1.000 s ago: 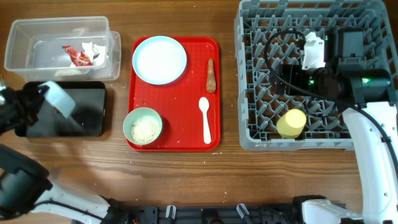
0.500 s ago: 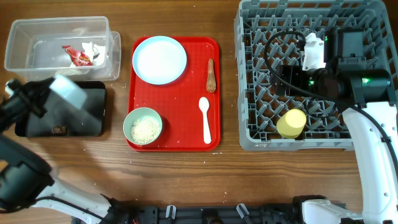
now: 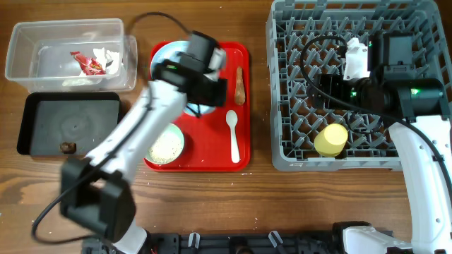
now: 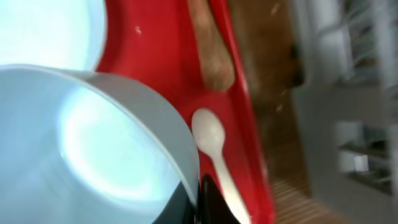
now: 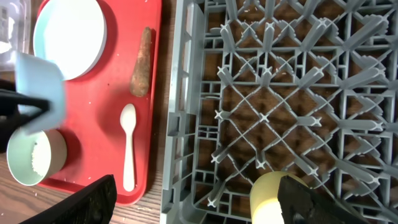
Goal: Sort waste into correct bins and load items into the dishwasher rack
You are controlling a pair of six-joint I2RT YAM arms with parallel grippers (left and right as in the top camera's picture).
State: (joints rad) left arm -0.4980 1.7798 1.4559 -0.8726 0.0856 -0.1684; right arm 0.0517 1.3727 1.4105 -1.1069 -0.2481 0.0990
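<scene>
My left gripper [image 3: 206, 89] is over the red tray [image 3: 212, 152], shut on the rim of the light blue bowl [image 4: 93, 143]. The bowl is held above the tray and also shows in the right wrist view [image 5: 40, 84]. On the tray lie the light blue plate [image 3: 169, 60], the brown food piece [image 3: 240, 85], the white spoon [image 3: 233, 134] and the pale green bowl [image 3: 164, 144] holding rice. My right gripper [image 5: 199, 205] is open and empty above the grey dishwasher rack [image 3: 339, 162]. The yellow cup [image 3: 330, 139] lies in the rack.
The clear tub [image 3: 21, 67] at back left holds the red-and-white wrapper [image 3: 90, 63] and paper scraps. The black tray [image 3: 70, 123] in front of it holds a small dark lump [image 3: 67, 147]. Rice grains are scattered on the wood near the red tray.
My left arm has swung right from over the black tray to over the red tray, carrying the blue bowl. The right arm has not moved.
</scene>
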